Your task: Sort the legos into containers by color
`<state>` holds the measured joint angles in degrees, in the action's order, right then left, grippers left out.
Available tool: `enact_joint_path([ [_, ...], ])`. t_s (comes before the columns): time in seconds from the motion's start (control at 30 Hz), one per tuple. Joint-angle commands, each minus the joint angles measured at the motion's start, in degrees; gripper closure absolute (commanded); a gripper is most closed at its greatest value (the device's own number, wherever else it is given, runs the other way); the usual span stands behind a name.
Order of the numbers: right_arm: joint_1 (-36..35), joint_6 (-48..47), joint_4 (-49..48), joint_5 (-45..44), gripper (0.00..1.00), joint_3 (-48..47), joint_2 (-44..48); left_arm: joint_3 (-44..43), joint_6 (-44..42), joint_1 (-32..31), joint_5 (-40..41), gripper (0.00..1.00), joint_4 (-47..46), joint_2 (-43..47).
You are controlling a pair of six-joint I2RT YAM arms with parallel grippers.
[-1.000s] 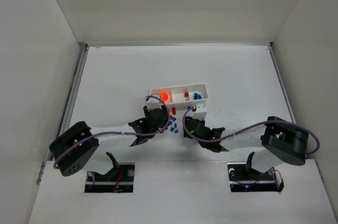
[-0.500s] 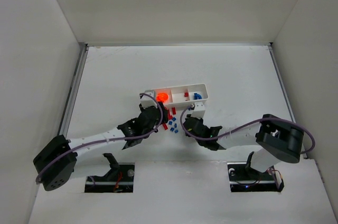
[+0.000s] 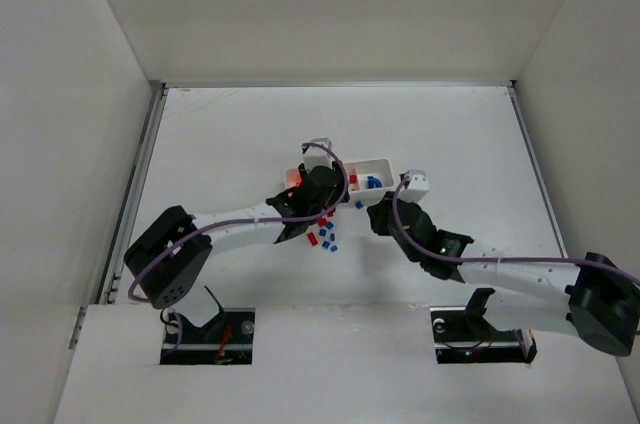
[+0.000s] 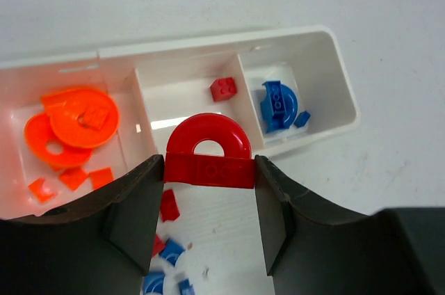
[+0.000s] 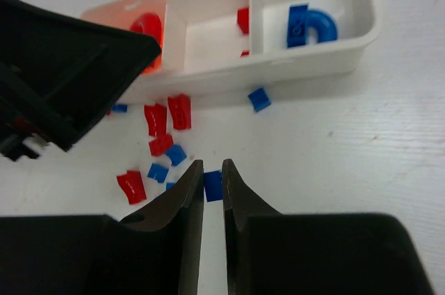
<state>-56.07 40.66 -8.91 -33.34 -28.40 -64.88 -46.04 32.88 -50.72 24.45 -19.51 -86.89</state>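
Note:
The white three-compartment tray (image 4: pixel 334 65) holds orange legos (image 4: pixel 76 124) in its left cell, a red brick (image 4: pixel 222 89) in the middle and a blue piece (image 4: pixel 278 104) on the right. My left gripper (image 4: pixel 208 170) is shut on a red arch lego (image 4: pixel 208 150), held over the near wall of the middle cell. In the top view the left gripper (image 3: pixel 318 184) covers part of the tray (image 3: pixel 378 163). My right gripper (image 5: pixel 213 173) is shut on a small blue lego (image 5: pixel 213 186), just in front of the tray (image 5: pixel 313 58).
Loose red legos (image 5: pixel 179 111) and blue legos (image 5: pixel 174 154) lie scattered on the white table in front of the tray, with one blue piece (image 5: pixel 259 99) against its near wall. The left arm's dark body (image 5: pixel 62 65) hangs over the tray's left end.
The left arm carried the red arch forward over the tray. The right gripper shut on a blue lego in the pile and lifted it.

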Motion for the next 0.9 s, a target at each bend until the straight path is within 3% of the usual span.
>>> enact_joint_path([
  [0.0, 5.4, -4.0, 1.6, 3.8, 0.83, -2.5, 2.9, -4.7, -2.3, 1.5, -1.0, 0.74, -2.7, -3.4],
  [0.3, 19.7, -8.8, -3.6, 15.1, 0.83, -10.2, -7.3, -7.2, -2.5, 2.8, -1.6, 0.57, -2.3, -6.4],
  [0.67, 22.4, -10.7, -4.7, 15.3, 0.82, -17.0, -19.2, 3.8, -2.6, 2.9, -1.5, 0.43, -2.7, 5.7],
  [0.87, 22.3, -10.5, -5.0, 15.2, 0.82, -18.0, -20.3, 3.4, -3.4, 3.5, -2.4, 0.58, -3.5, 6.5],
])
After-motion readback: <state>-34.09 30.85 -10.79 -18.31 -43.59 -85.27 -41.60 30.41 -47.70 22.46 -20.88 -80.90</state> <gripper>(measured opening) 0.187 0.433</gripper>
